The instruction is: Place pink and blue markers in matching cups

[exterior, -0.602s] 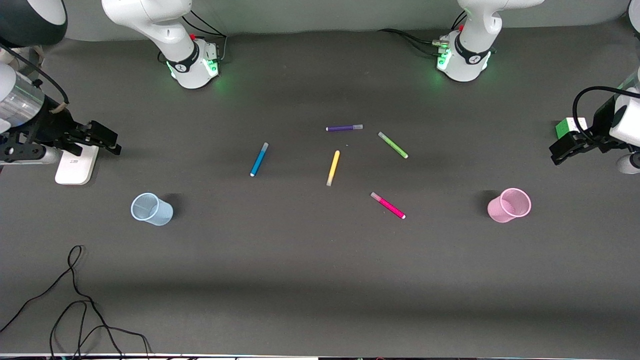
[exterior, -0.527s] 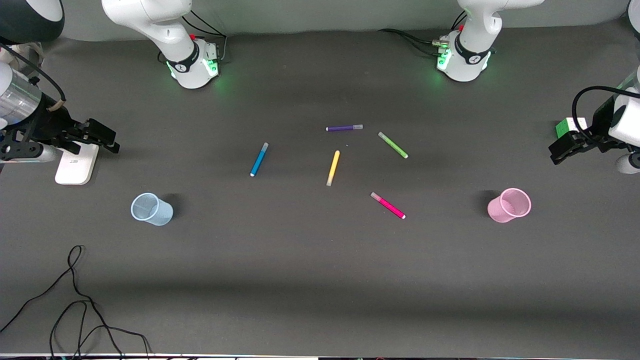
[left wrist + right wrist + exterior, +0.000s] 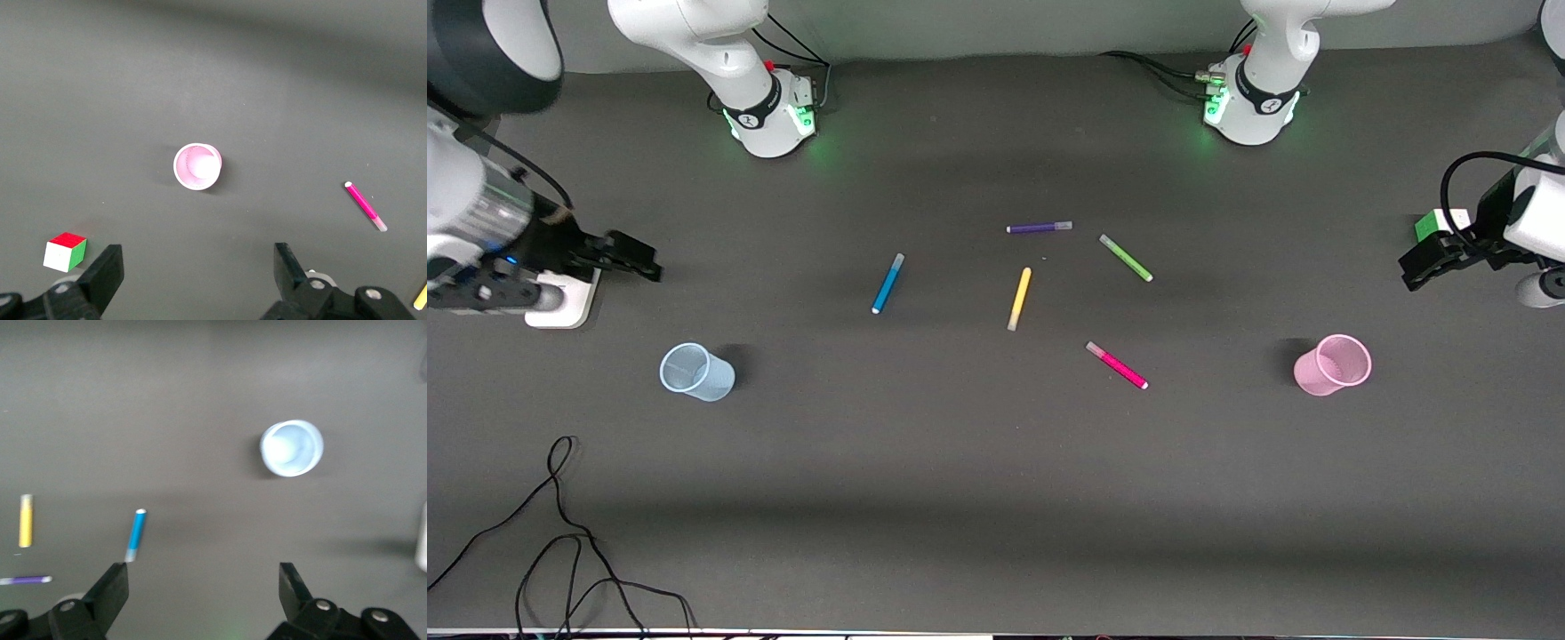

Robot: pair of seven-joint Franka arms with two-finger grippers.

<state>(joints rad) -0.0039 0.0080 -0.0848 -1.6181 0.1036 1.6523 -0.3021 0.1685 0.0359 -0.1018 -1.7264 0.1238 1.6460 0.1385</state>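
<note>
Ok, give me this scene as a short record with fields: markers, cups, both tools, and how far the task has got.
pink marker: lying flat on the table, nearer the front camera than the other pens
blue marker: lying flat, toward the right arm's end
pink cup: upright, nothing in it, toward the left arm's end
blue cup: upright, nothing in it, toward the right arm's end
other pens: purple, green, yellow, all loose on the table
left tool: open, holding nothing, above the table near the pink cup
right tool: open, holding nothing, above the table near the blue cup
progress: no marker in a cup yet

We're clearly in a robotics lab: two white arm bases (image 3: 769, 111) bolted onto a dark grey desk (image 3: 996, 498), loose black cables (image 3: 560, 533).
</note>
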